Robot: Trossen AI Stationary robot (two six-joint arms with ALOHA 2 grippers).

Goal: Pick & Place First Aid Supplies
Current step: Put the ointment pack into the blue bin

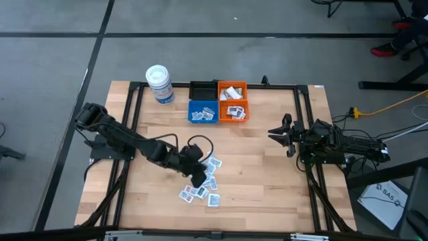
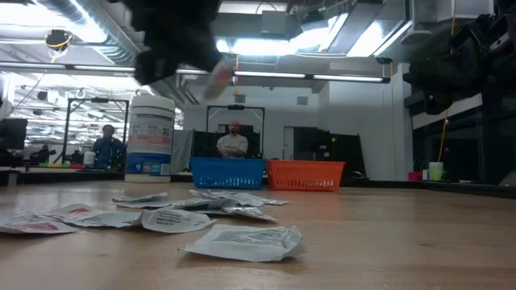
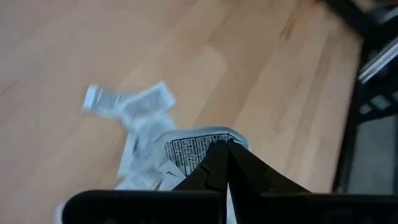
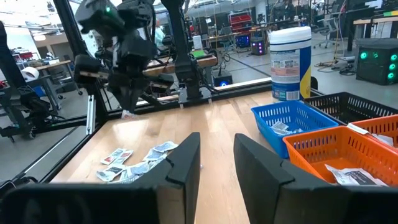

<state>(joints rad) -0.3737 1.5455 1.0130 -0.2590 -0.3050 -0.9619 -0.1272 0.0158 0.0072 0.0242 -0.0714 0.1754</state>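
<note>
Sachet (image 3: pixel 199 144) pinched in my closed left jaws (image 1: pixel 198 178) above the sachet pile (image 1: pixel 204 184) near the surface's front edge; lift clear, go slow to blue bin (image 1: pixel 202 111); right jaws (image 1: pixel 286 134) parted, empty.

Small flat white sachets (image 1: pixel 202 189) with grey, blue and red print lay loosely scattered and partly overlapping on the wood tabletop near its front edge. One white sachet (image 3: pixel 196 145) with black print was lifted clear of that pile. More sachets (image 1: pixel 232 110) sat in the bins.
</note>
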